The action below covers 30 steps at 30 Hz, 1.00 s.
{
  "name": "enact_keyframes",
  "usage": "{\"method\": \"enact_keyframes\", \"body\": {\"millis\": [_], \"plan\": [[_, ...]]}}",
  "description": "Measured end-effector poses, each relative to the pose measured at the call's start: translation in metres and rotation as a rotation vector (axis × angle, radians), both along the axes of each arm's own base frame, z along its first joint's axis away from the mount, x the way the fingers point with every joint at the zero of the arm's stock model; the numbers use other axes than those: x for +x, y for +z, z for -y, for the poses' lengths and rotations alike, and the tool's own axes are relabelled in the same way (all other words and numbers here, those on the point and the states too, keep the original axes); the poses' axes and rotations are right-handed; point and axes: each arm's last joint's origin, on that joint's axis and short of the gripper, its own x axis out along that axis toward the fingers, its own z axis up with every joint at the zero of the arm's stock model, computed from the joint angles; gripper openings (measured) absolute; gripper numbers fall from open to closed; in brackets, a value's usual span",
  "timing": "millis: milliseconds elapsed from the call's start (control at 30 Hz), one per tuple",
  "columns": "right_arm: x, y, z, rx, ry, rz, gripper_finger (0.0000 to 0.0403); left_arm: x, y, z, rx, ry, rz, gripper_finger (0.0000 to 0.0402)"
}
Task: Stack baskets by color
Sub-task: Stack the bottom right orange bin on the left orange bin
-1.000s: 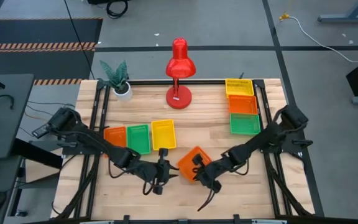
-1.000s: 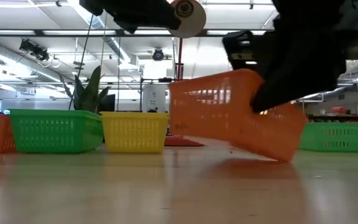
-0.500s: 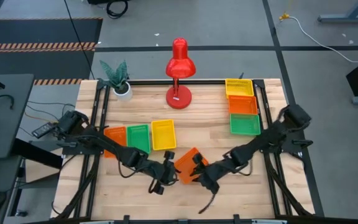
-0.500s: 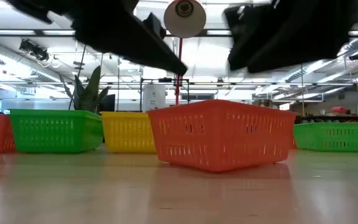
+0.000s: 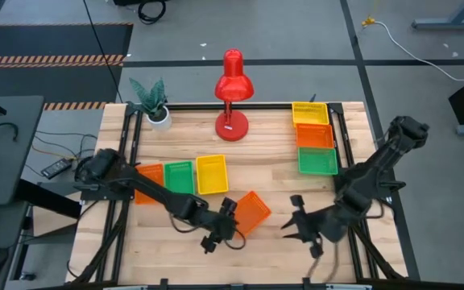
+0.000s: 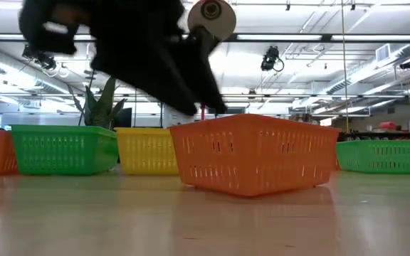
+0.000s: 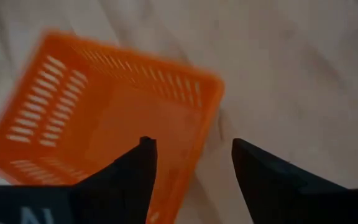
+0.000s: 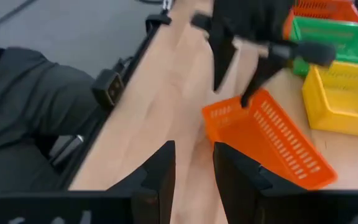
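Over orange basket (image 5: 250,211): my left gripper (image 5: 225,216) wide, straddle near rim squarely (right gripper (image 5: 297,228) apart, part-open), then close.

Bare table (image 5: 296,181) mid-right is wide open; the loose orange basket (image 5: 248,211) and left gripper (image 5: 225,228) clog the front-middle.

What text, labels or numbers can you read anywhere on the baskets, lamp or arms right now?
None readable: the baskets, including the loose orange basket, the red lamp and both arms show no legible text.
Pale marks at the left wrist view's lower corner are too blurred to read.
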Motion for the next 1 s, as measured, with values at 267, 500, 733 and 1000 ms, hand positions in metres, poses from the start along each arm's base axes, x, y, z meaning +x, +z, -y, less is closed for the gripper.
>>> {"method": "enact_keyframes", "body": {"millis": [267, 500, 733, 1000], "plan": [[-0.011, -0.011, -0.021, -0.069, -0.003, 0.028, 0.0113, 0.027, -0.02, 0.0, 0.109, 0.028, -0.225, 0.0195], [-0.01, -0.022, -0.025, -0.079, -0.03, -0.009, 0.0113, 0.029, -0.02, 0.003, 0.105, 0.031, -0.232, 0.0082], [-0.009, -0.025, -0.025, -0.098, -0.032, -0.014, 0.0113, 0.031, 0.009, 0.024, 0.167, 0.069, -0.143, 0.0009], [-0.008, -0.026, -0.025, -0.101, -0.036, -0.019, 0.0113, 0.003, 0.078, 0.051, 0.483, 0.275, -0.097, 0.0005]]}}
